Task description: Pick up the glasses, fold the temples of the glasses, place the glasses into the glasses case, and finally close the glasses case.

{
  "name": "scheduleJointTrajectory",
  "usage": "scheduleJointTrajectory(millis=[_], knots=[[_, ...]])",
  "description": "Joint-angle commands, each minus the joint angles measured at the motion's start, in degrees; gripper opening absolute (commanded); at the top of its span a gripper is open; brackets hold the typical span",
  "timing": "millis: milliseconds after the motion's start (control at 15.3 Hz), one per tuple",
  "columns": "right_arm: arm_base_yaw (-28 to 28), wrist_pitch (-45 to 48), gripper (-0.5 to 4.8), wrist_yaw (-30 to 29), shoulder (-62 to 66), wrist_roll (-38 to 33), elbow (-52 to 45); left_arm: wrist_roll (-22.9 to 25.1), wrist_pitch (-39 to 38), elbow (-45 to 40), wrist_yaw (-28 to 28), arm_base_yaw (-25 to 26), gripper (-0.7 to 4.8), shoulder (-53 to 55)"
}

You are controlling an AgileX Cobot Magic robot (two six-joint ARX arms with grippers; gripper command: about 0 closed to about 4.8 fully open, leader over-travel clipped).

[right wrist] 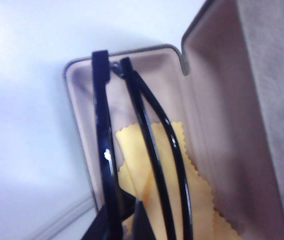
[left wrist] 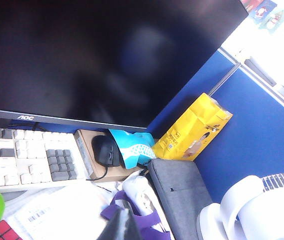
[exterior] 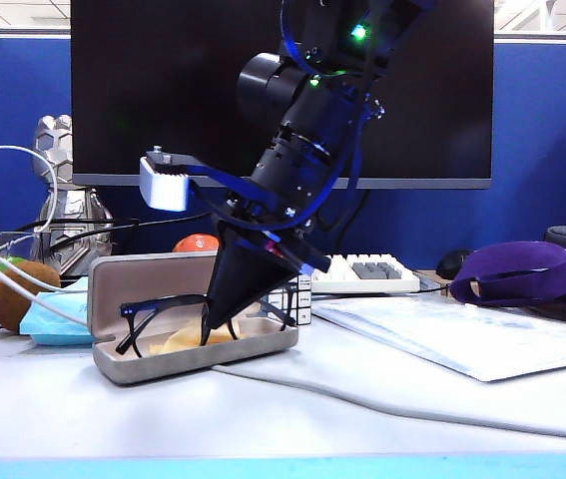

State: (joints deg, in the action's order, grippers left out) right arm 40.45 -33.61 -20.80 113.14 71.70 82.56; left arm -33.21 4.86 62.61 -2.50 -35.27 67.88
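1. Two arms: the right claw, left of centre in the exterior view, is clenched on the black thin-framed glasses.
2. Folded temples hang over the yellow cloth inside the open grey felt glasses case on the white desk.
3. Left claw: only a dark tip shows; it is shut on nothing.

Our right hand and the glasses fill the open glasses case; its raised lid blocks behind. We see bare worktop in front.
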Motion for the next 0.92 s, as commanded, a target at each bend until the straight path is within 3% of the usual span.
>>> scheduleJointTrajectory(millis=[65,393,785,916], knots=[[0.0,-2.3,-0.02,-1.4,-0.6,0.2,0.0,0.2,0.3,0.2,-0.3,0.0,-0.06,-0.2],[0.0,-8.2,-0.02,-3.6,-1.3,0.1,1.4,0.2,0.4,0.2,-0.3,0.0,-0.06,-0.2],[0.0,-8.5,-0.02,-6.1,0.5,-1.2,1.4,0.2,0.3,0.2,-0.3,0.0,-0.06,-0.2],[0.1,-6.7,-0.02,-6.1,0.4,-5.6,1.4,0.2,0.3,0.2,-0.3,0.0,-0.06,-0.2]])
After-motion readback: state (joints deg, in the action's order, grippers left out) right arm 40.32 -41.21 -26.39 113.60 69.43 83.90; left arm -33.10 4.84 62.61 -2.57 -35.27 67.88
